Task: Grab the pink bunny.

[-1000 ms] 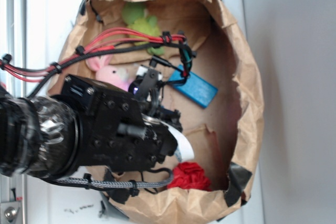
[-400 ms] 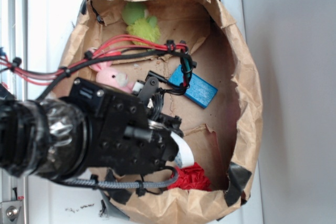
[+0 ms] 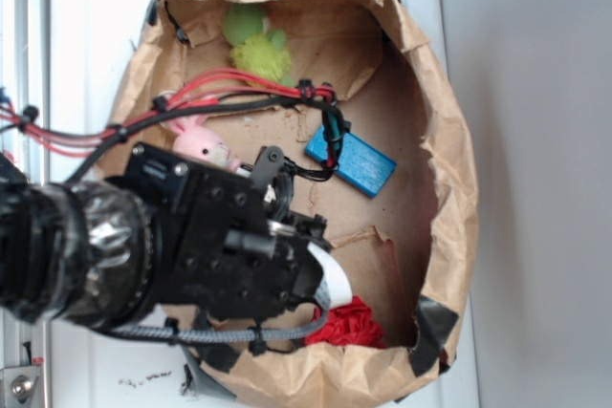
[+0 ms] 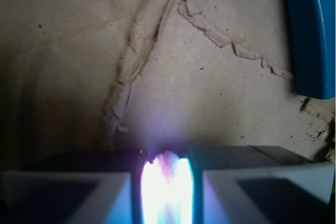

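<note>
Pincer (image 4: 167, 182) clenched on nothing, low over bare brown paper.
Pink bunny (image 3: 203, 143) lying apart near the bag's (image 3: 449, 188) left wall, beside the arm; blue block (image 3: 351, 161) opposite, ungrasped.

One camera looks straight down from high up; the wrist camera sits close to the bag (image 3: 449, 198) floor, and both see the blue block (image 4: 311, 30).

the pink bunny (image 3: 203, 143) is pale pink with a whitish face. a fuzzy yellow-green plush toy (image 3: 258, 45) lies at the far edge of the creased tan paper bag (image 3: 449, 188). the block (image 3: 351, 161) is bright blue, the wrinkly ball (image 3: 344, 324) red. the arm (image 3: 163, 246) is black, its cables (image 3: 239, 83) red and black.
</note>
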Action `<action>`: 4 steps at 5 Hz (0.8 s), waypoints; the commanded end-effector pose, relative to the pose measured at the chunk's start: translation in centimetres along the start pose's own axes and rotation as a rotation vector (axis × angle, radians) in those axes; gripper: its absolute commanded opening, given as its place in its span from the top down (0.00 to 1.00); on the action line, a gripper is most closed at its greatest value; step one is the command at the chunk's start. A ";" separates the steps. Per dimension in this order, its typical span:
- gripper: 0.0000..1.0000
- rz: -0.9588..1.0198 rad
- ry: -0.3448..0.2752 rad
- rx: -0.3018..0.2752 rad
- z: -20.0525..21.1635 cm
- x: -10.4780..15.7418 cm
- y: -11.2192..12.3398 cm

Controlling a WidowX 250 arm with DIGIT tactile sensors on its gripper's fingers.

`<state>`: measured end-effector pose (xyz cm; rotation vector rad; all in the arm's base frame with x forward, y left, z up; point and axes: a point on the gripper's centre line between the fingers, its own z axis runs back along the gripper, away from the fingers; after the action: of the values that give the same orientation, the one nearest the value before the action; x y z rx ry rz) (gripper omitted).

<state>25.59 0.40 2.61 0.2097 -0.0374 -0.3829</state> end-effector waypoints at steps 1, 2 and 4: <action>1.00 0.075 -0.057 -0.028 2.8 1.0 3.2; 1.00 0.114 -0.078 -0.075 4.5 1.3 4.6; 1.00 0.185 -0.136 -0.189 9.3 1.4 6.8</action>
<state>28.22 2.28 10.89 -0.0295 -0.0778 -0.2213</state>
